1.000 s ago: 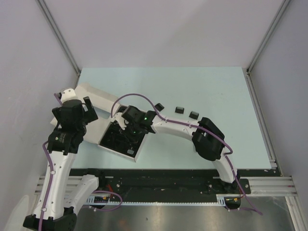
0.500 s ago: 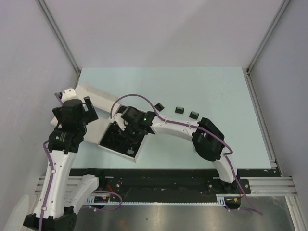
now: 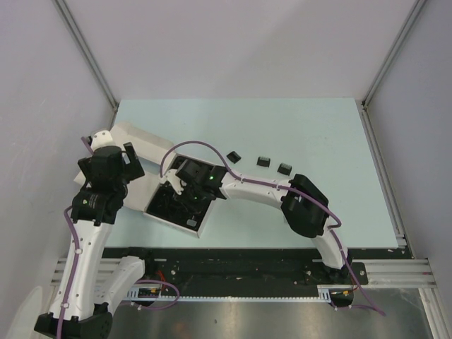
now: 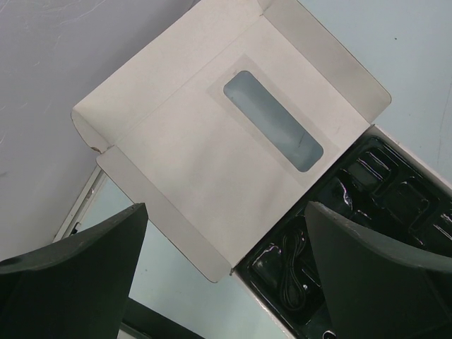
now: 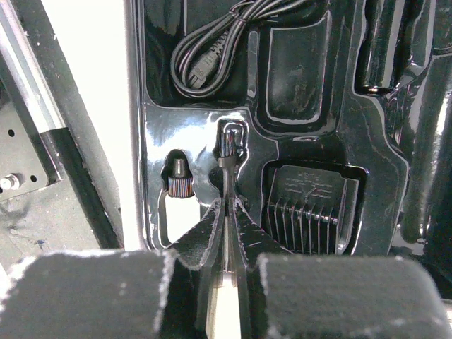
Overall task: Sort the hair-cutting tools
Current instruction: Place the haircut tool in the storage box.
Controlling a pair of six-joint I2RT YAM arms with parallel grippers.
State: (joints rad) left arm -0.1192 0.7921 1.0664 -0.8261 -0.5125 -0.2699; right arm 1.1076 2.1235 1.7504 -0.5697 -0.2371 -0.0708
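My right gripper (image 5: 227, 205) is shut on the tiny black brush (image 5: 226, 152) and holds its head in a narrow slot of the black tray (image 5: 152, 120). The coiled black cable (image 5: 212, 49) lies in the pocket above, and also shows in the left wrist view (image 4: 289, 272). One comb guard (image 5: 308, 212) sits in the pocket to the right. Three comb guards (image 3: 234, 156) (image 3: 263, 162) (image 3: 284, 169) lie on the table. My left gripper (image 4: 226, 208) is open and empty above the lid's hinge. I cannot make out the clipper for sure.
The white box (image 3: 198, 224) lies at the table's left with its lid (image 4: 212, 141) folded open toward the far left, window showing. A small white bottle with a ribbed cap (image 5: 178, 180) sits in the slot left of the brush. The table's near edge rail (image 5: 28, 106) runs beside the box.
My right gripper has shifted a little to the left and nearer over the tray with the brush in it. The left arm has barely moved.
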